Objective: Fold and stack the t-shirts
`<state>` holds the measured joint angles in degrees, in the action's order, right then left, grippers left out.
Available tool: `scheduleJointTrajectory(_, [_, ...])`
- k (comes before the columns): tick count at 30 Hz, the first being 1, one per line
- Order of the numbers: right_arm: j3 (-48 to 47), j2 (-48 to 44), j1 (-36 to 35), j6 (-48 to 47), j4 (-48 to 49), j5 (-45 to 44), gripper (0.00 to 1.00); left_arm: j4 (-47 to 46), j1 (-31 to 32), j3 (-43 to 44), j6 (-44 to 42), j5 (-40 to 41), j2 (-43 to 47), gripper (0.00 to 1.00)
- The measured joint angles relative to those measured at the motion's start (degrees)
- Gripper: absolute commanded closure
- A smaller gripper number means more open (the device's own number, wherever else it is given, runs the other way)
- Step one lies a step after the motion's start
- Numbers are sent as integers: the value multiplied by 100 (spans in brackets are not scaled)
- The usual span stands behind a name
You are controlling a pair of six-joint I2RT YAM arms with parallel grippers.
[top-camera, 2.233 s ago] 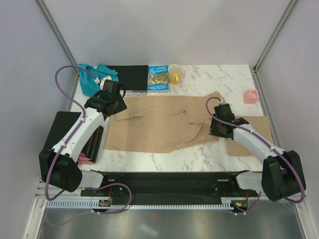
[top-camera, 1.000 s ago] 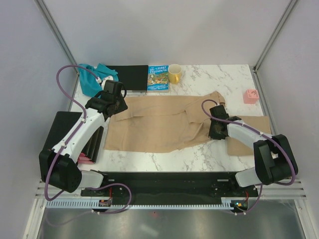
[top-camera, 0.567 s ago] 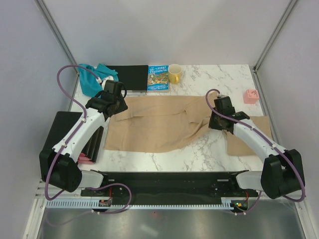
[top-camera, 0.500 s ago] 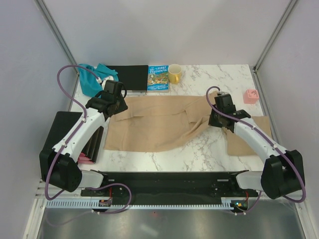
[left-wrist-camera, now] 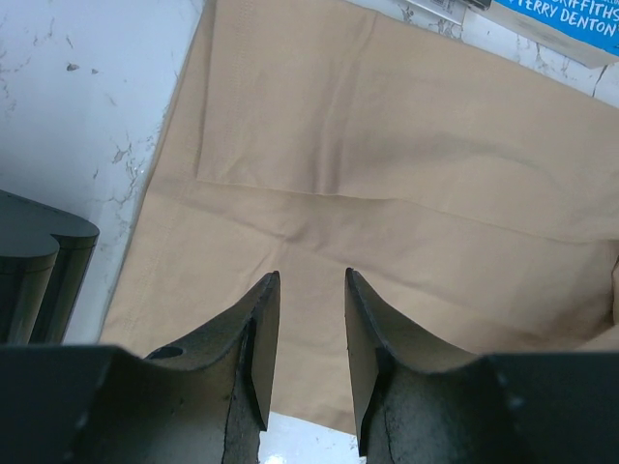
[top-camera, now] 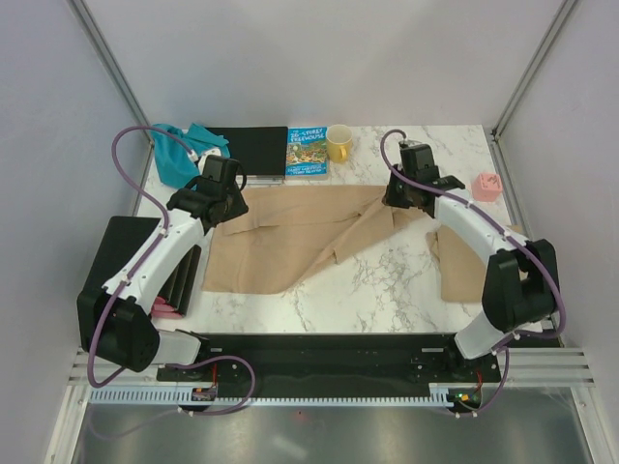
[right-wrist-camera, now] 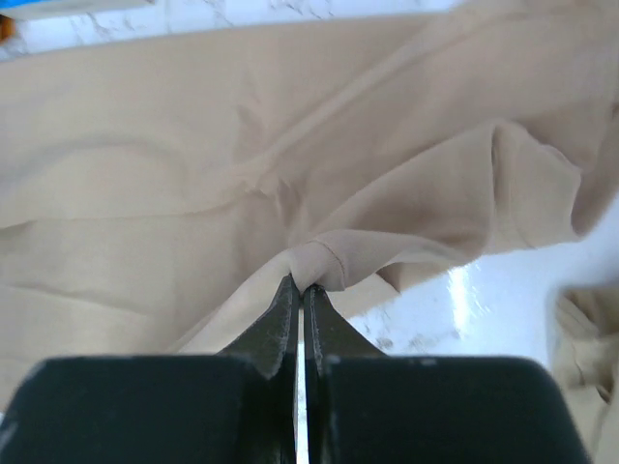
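A tan t-shirt [top-camera: 290, 237] lies spread across the marble table, with its right part lifted and folded over. My right gripper [top-camera: 397, 196] is at the shirt's far right corner. In the right wrist view the gripper [right-wrist-camera: 302, 286] is shut on a bunched hem of this tan t-shirt [right-wrist-camera: 193, 174]. Over the shirt's left end hovers my left gripper [top-camera: 217, 207]. Its fingers [left-wrist-camera: 312, 282] stand open above the flat cloth [left-wrist-camera: 387, 174] with nothing between them. A second tan t-shirt [top-camera: 464, 266] lies at the right edge. A teal-blue garment [top-camera: 179, 153] is heaped at the far left.
A black board [top-camera: 256, 150], a picture book [top-camera: 307, 152] and a yellow mug [top-camera: 338, 143] line the far edge. A small pink object [top-camera: 486, 186] sits at the far right. A black rack [top-camera: 131, 256] stands on the table's left side.
My right gripper has moved toward the far edge, pulling the shirt's near right part up and back with it. Bare marble now shows where that cloth lay. The left arm has stayed put.
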<state>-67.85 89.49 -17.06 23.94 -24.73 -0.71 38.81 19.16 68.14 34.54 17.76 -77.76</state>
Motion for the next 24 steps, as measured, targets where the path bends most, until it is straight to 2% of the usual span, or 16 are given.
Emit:
scheduleJointTrajectory(5, [-656, 785, -59, -15, 393, 260, 98, 0, 22, 0, -2, 4, -50, 60])
scheduleJointTrajectory(6, [-732, 942, -79, -17, 472, 313, 72, 0, 26, -4, -4, 4, -59, 60])
scheduleJointTrajectory(7, [-811, 1097, -96, -20, 516, 374, 59, 2, 33, -9, -7, 4, -61, 60])
scheduleJointTrajectory(9, [-905, 1351, -136, -11, 588, 457, 51, -2, 35, -9, -9, 7, -61, 60])
scheduleJointTrajectory(13, [-859, 1519, -199, -129, 629, 448, 47, 0, 44, -9, -13, 9, -63, 60])
scheduleJointTrajectory(16, [-647, 1320, -214, -225, 702, 214, 41, 0, 48, -9, -17, 4, -74, 61])
scheduleJointTrajectory(24, [15, 710, -205, -337, 804, -459, 41, 0, 55, -9, -39, -20, -160, 61])
